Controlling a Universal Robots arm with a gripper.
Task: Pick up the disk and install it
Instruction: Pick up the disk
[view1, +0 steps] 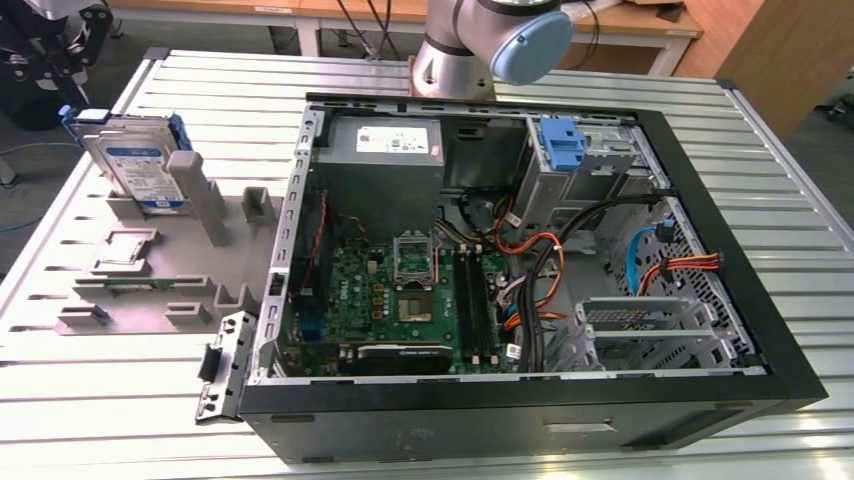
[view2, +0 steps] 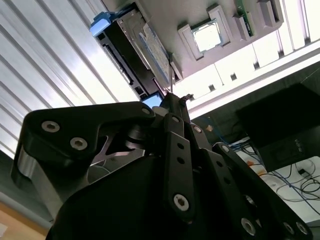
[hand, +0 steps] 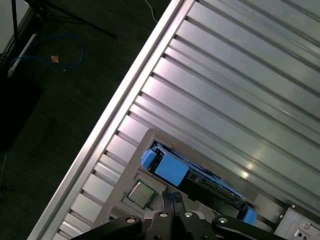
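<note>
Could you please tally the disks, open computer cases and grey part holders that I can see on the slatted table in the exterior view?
Disk: 1
Computer case: 1
Grey part holder: 1
Total: 3

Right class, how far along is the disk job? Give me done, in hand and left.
Done: nothing yet. The disk stands upright in its grey holder, outside the open case. In hand: the gripper hovers close to the disk in both wrist views, with no grip on it to be seen. Left: lifting the disk and installing it in the case.
</note>
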